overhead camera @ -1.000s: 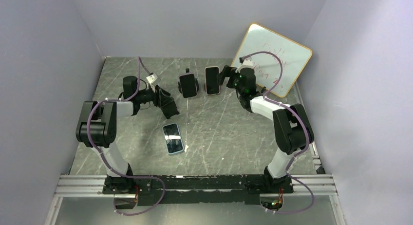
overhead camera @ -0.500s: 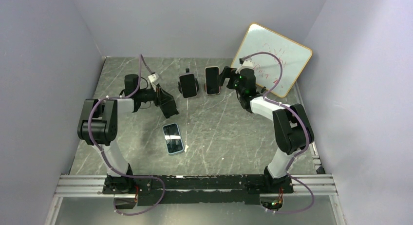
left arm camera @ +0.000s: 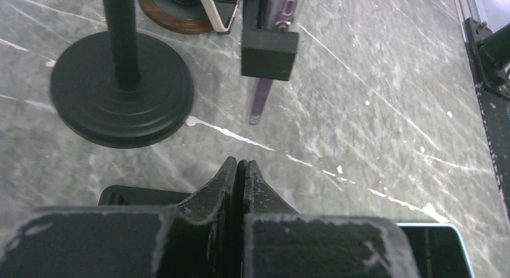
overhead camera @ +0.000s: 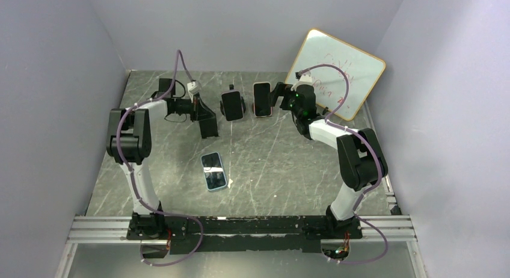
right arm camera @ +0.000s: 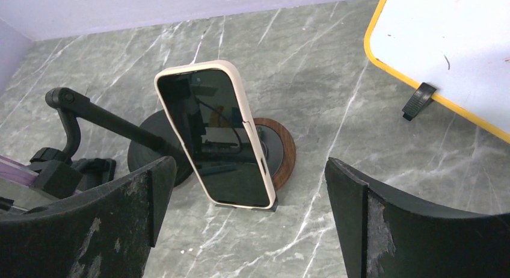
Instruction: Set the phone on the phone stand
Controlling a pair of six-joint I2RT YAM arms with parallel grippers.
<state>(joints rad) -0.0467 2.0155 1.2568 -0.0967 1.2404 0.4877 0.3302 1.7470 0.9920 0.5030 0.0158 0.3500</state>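
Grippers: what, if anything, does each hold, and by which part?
The left gripper is shut on part of a black phone stand; the right gripper is open, clear of the cream-cased phone.

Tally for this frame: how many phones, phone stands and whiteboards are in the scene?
Phones: 3 (cream-cased phone, dark phone, blue-cased phone)
Phone stands: 3 (two black stands, wood-rimmed stand)
Whiteboard: 1
Total: 7
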